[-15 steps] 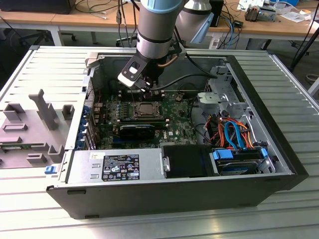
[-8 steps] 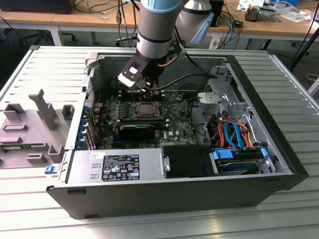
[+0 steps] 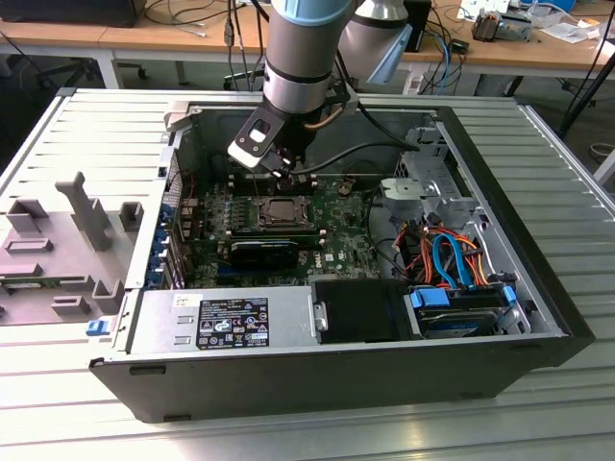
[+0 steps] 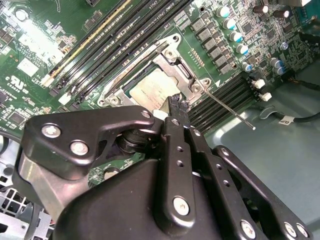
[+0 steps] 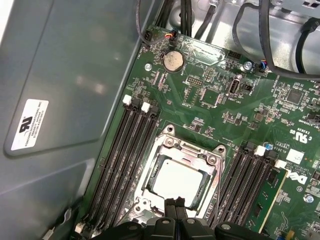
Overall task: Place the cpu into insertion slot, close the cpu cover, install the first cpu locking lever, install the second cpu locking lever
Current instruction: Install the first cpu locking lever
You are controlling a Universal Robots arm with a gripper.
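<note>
Reaching arm: the robot arm (image 3: 303, 58) comes down into the open computer case (image 3: 538, 288).
Fingers: the fingers (image 5: 171, 206) are pressed tight together with nothing between them. In both wrist views their tips (image 4: 174, 112) sit right over one edge of the cpu. I cannot tell if they touch it.
Cpu: the cpu (image 5: 177, 181) lies flat inside the insertion slot (image 5: 152, 170), shiny grey side up. In the exterior view it (image 3: 280, 209) is straight under the fingers.
Cpu cover: the cpu cover (image 5: 190, 146) looks like it lies flat, with the chip showing through its big square window. In the second wrist view its silver frame (image 4: 175, 67) goes around the chip.
Locking lever: in the second wrist view a thin locking lever (image 4: 227, 107) sticks out from a corner of the slot, across the long black slots.
Board: the green motherboard (image 5: 210, 100) has long black slots (image 5: 125, 150) on both sides of the chip and a round battery (image 5: 173, 61) farther off.
Case: it rests on a ribbed metal surface (image 3: 288, 442).
Grey holder: a grey holder (image 3: 58, 250) sits on the surface at the exterior view's left, apart from the case.
</note>
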